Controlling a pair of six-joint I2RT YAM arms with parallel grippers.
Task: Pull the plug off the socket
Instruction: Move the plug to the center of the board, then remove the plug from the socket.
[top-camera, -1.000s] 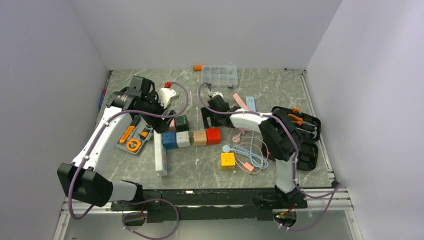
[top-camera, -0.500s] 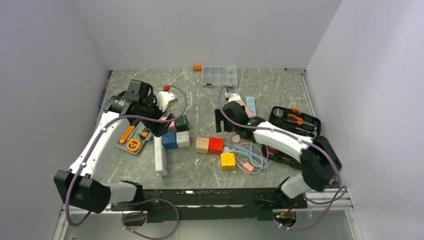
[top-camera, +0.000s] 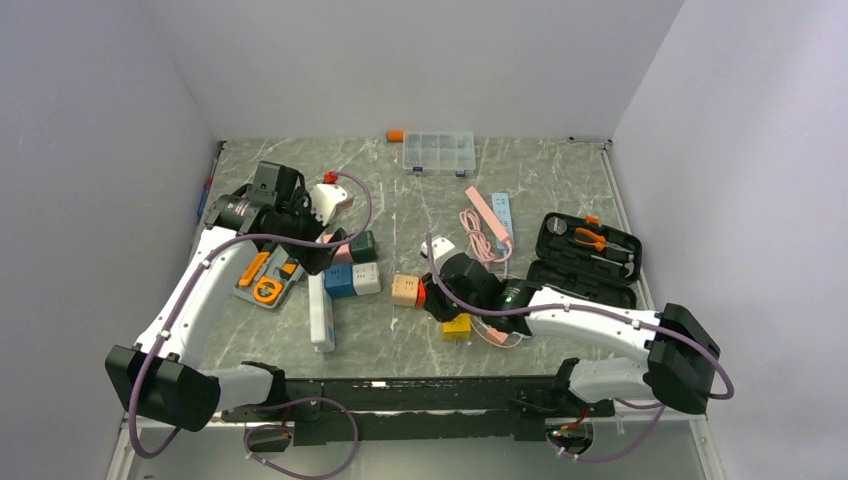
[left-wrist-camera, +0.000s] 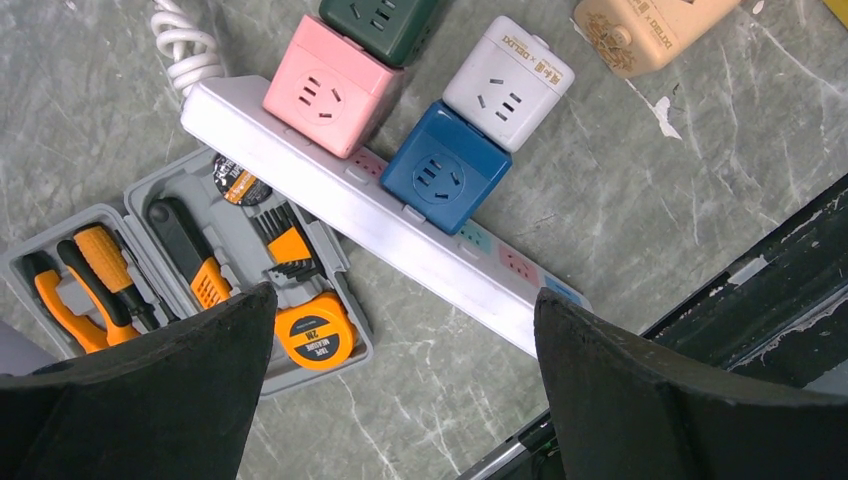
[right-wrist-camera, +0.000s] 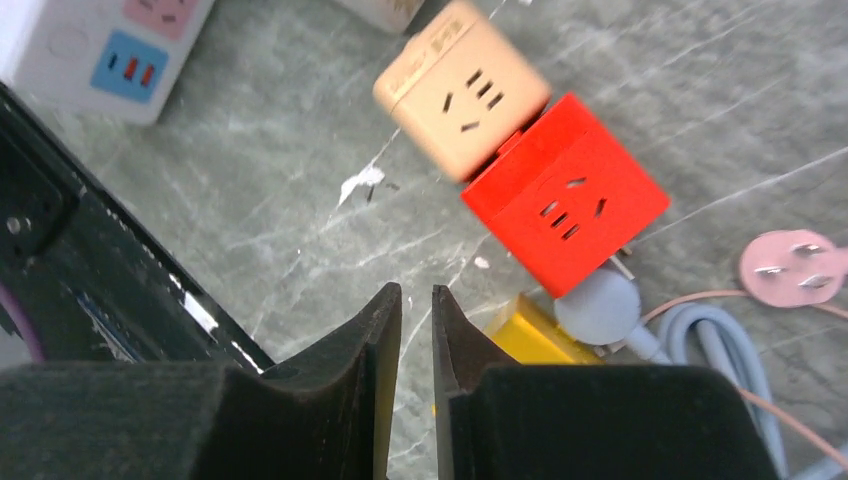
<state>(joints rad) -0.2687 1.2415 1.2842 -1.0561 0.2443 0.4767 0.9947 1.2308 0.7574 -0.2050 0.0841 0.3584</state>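
In the left wrist view, a pink cube adapter (left-wrist-camera: 325, 85) and a blue cube adapter (left-wrist-camera: 445, 180) sit on the long white plastic power strip (left-wrist-camera: 300, 170). A grey tool case (left-wrist-camera: 165, 190) lies at its seven o'clock.

White cube adapter (left-wrist-camera: 508, 85): a short dark brand line along one top edge, apparently "DELIXI". Beige cube adapter (left-wrist-camera: 650, 30): a similar printed line, too small to read with certainty. Orange tape measure (left-wrist-camera: 312, 335): label beginning "2M".
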